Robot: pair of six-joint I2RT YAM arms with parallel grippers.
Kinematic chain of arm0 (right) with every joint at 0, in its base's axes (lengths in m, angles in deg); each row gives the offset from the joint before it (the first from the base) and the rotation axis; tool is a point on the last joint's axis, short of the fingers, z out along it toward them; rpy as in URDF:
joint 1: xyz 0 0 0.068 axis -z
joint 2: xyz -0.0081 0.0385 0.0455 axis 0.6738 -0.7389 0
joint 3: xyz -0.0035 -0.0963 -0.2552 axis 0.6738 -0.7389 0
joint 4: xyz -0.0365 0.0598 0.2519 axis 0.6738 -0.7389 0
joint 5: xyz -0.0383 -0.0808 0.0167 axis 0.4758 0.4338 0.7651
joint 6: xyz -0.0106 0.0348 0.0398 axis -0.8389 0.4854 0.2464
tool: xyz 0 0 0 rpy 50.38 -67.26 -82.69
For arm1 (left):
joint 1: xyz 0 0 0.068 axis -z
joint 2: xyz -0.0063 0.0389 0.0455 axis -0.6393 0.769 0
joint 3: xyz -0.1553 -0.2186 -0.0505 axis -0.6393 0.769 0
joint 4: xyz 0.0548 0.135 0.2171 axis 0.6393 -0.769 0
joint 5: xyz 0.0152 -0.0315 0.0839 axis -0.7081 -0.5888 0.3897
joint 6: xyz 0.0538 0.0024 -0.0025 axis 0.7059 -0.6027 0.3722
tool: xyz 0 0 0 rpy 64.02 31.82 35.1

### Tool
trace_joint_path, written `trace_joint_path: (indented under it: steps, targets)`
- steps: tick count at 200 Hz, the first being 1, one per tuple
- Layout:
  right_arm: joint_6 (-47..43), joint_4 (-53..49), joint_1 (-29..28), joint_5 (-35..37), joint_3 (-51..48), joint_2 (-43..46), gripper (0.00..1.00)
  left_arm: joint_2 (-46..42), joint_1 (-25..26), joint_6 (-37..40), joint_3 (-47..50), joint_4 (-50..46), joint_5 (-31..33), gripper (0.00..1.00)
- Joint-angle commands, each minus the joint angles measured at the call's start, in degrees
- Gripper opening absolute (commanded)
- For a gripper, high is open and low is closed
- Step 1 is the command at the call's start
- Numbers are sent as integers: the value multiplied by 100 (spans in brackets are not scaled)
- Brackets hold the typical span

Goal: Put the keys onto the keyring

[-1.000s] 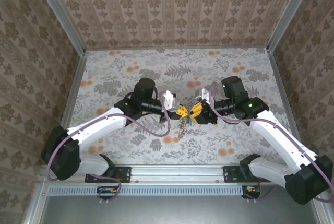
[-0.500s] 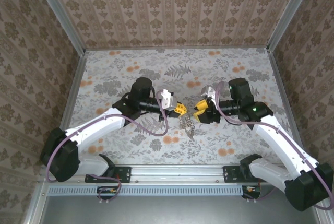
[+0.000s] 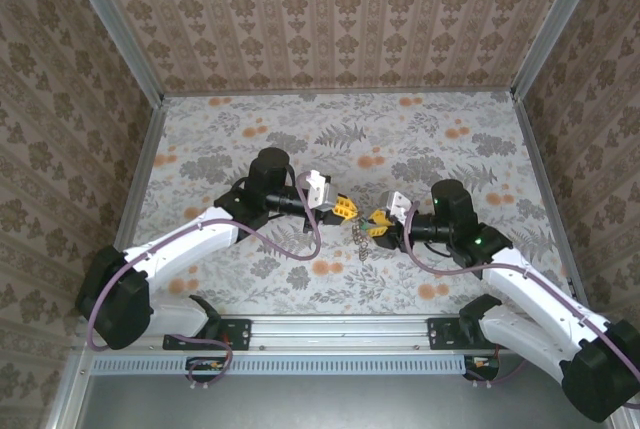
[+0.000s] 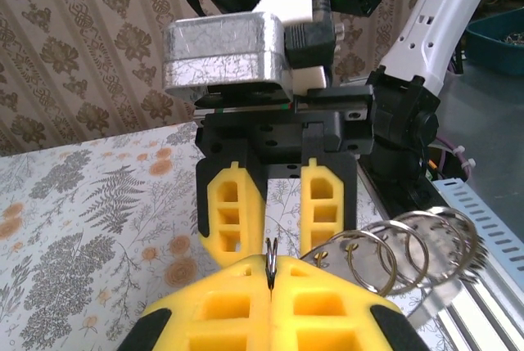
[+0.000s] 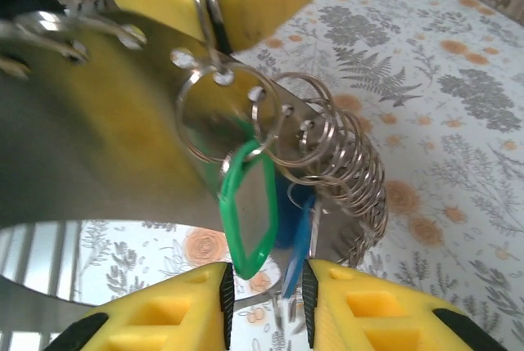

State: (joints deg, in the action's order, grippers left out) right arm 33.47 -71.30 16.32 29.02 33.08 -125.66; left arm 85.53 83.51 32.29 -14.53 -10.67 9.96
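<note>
Right gripper has moved lower over the centre of the table, facing the left gripper, with the keys dangling between them. Left wrist: left jaws clamp the thin keyring. Right wrist: right jaws narrowly parted, with the tip of the green key between them

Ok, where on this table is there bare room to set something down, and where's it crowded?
Free: the floral-patterned table along the wallpapered back wall, and the near strip by the metal front rail. Crowded: the centre, where left claw and right claw meet around the silvery keyring with coloured keys.
</note>
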Motion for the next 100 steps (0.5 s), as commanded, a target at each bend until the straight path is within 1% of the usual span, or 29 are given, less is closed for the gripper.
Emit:
trace_joint_path:
  steps: [1,13,27,38,69,86,100]
  targets:
    - [-180,460,-24,347,-110,178,32,-251,-26,-9,-11,191,-243,0]
    - [-114,519,-28,280,-114,206,34,-260,-27,-9,-25,198,-233,0]
    - [15,663,-36,-43,-132,164,36,-260,-27,-13,-36,190,-198,0]
    - [128,823,-103,-107,-176,169,37,-261,-26,-9,-52,196,-189,0]
    - [499,1474,-293,130,-438,232,38,-271,-26,-18,-84,183,-172,0]
    - [593,1584,-396,151,-457,167,38,-269,-27,-18,-97,158,-162,0]
    - [625,1652,-487,334,-464,135,38,-269,-26,-9,-109,132,-162,0]
